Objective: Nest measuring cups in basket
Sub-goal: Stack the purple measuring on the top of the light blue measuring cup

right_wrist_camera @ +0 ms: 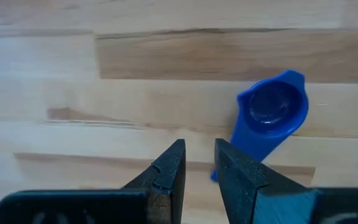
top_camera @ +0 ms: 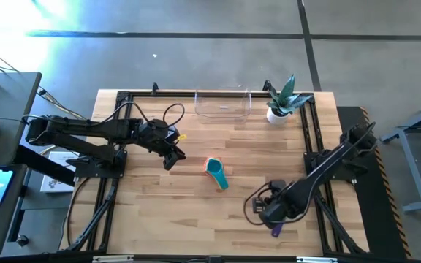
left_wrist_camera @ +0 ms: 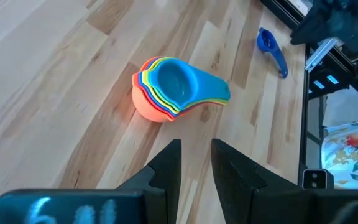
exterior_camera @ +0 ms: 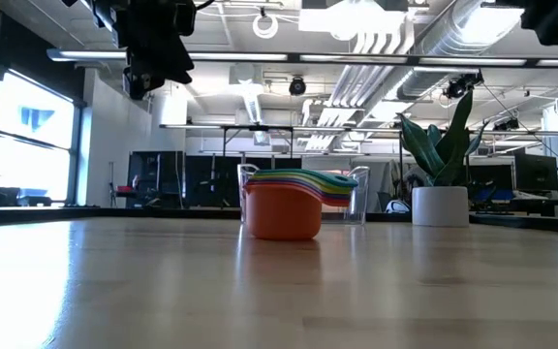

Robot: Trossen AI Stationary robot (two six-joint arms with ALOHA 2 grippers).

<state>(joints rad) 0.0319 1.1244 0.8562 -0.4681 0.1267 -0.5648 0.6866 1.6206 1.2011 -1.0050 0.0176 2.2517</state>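
Nested stack hides middle of basket in low view; inner cups show rims only. Small blue cup: handle end hidden behind right gripper fingers in right wrist view; mostly hidden under arm in high view.

The table is pale wood in joined planks, smooth with a soft sheen. The nested cups look like smooth plastic, lightly glossy, and so does the lone blue cup. The basket is clear, shiny plastic. The pot is matt white. Both hands, left and right, have matt dark fingers.
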